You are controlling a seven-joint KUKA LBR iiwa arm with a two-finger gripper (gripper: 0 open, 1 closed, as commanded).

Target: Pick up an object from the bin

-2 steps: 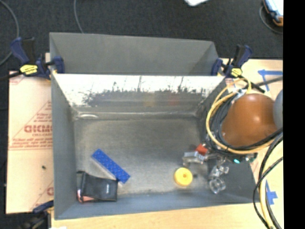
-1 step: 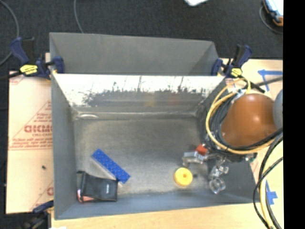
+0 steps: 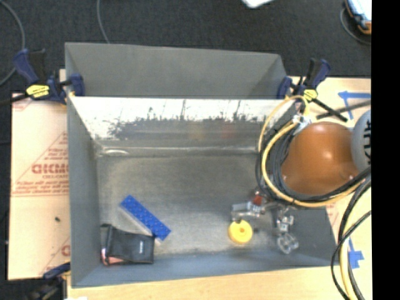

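Observation:
My gripper is low in the bin's front right corner, beneath the arm's orange cover. Its two fingers stand apart, so it is open, and nothing is held between them. A small yellow round thing lies on the bin floor just below the left fingertip, close to it or touching it. The other fingertip, pale and see-through, is to the right of the yellow piece, near the bin's right wall.
A flat blue studded brick lies slanted at the front left. A black boxy thing with a reddish edge sits in the front left corner beside it. Bare bin floor stretches across the middle and back.

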